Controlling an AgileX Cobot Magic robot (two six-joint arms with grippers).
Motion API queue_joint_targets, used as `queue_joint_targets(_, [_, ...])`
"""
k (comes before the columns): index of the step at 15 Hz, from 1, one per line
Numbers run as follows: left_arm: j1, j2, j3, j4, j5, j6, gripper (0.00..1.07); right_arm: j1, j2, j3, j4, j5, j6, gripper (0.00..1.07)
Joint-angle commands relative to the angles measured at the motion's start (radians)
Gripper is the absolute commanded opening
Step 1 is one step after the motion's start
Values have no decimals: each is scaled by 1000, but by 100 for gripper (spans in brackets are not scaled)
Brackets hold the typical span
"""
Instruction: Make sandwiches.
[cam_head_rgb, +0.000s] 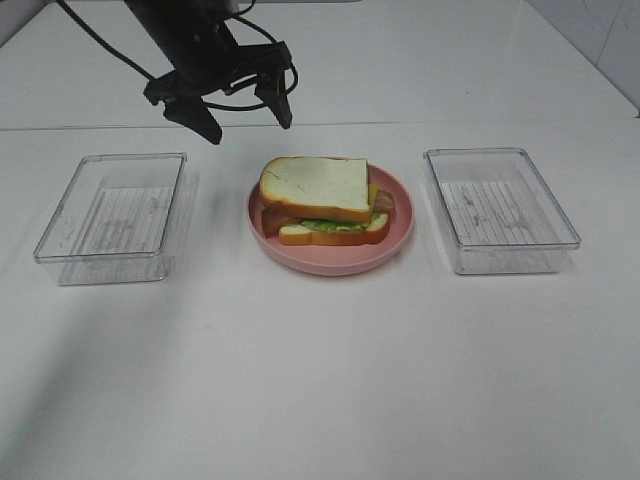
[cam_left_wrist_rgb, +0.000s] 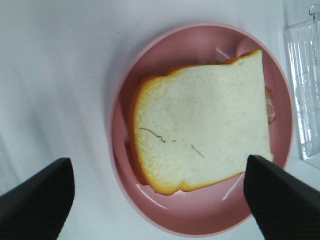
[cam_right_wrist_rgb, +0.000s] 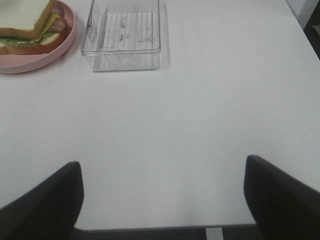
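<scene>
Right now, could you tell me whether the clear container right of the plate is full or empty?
Empty: the right container shows only its ribbed base.

- A lab-style test bench: plain white surface (cam_head_rgb: 320, 380), with bare pale walls behind it.
- Two clear plastic bins (cam_head_rgb: 112, 215) flank a pink plate (cam_head_rgb: 330, 262) (staged symmetrically, nothing domestic around).

The high camera looks down and forward over the desk (cam_head_rgb: 320, 380), plate (cam_head_rgb: 330, 262) central; the left wrist camera hangs close, straight above that plate (cam_left_wrist_rgb: 125, 165), which fills its frame; the right wrist camera sits low and farther back, plate (cam_right_wrist_rgb: 45, 62) toward 11 o'clock; all three share it.
</scene>
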Motion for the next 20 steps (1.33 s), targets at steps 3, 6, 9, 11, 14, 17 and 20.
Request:
queue_joint_targets(3, [63, -140, -7, 368, 104, -17, 85, -2, -21, 3, 4, -8, -3, 85])
queue_joint_targets(6, [243, -240, -6, 355, 104, 31, 85, -2, -21, 3, 4, -8, -3, 85])
queue_joint_targets(9, [342, -419, 145, 302, 104, 93, 85, -2, -21, 3, 4, -8, -3, 85])
queue_joint_targets(11, [344, -607, 394, 305, 102, 93, 85, -2, -21, 3, 4, -8, -3, 85])
queue_joint_targets(14, [344, -905, 782, 308, 41, 94, 85, -2, -21, 3, 4, -8, -3, 85])
queue_joint_targets(17, [344, -1323, 1149, 308, -27, 88, 85, -2, -21, 3, 4, -8, -3, 85])
queue_joint_targets(20, [344, -1622, 1347, 311, -27, 88, 85, -2, -21, 3, 4, -8, -3, 85])
